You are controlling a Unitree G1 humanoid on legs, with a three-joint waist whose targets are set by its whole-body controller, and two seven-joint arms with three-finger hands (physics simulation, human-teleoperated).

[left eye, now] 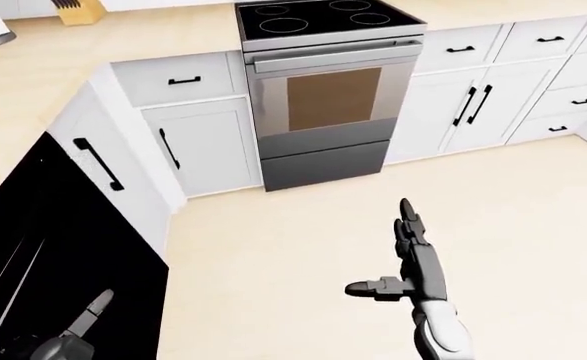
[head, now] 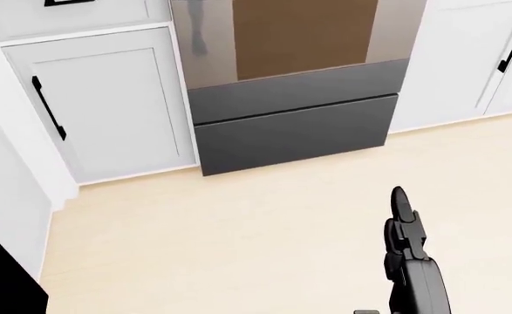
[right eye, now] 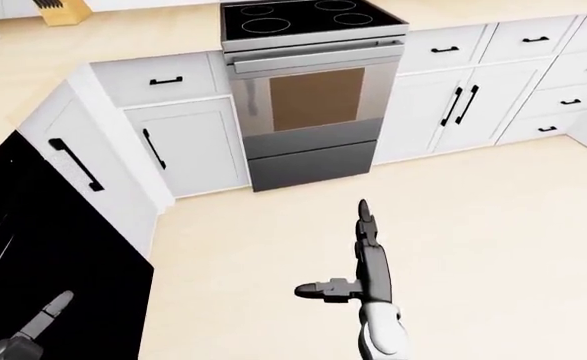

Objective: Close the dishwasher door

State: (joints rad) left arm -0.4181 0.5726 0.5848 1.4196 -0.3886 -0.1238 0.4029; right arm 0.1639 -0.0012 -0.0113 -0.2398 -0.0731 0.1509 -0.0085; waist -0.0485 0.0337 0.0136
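Right hand: I am holding my right hand (left eye: 410, 255) flat over the floor (left eye: 303, 247), fingers extended, thumb out.
Left hand: my left hand (left eye: 68, 337) is showing low left; grip unclear.
Dishwasher door: the dishwasher door (left eye: 63, 247) is lying black along the left edge, below the counter.
Stove: the stove (left eye: 323, 82) is standing at top centre.

the renders were bright and evenly lit, with no clear light source and almost no cast shadows on the pale floor (left eye: 293, 247). the steel oven door (left eye: 333, 97) carried a soft vertical sheen. edges stayed sharp throughout, without blur; straight cabinet lines leaned outward toward the frame edges.
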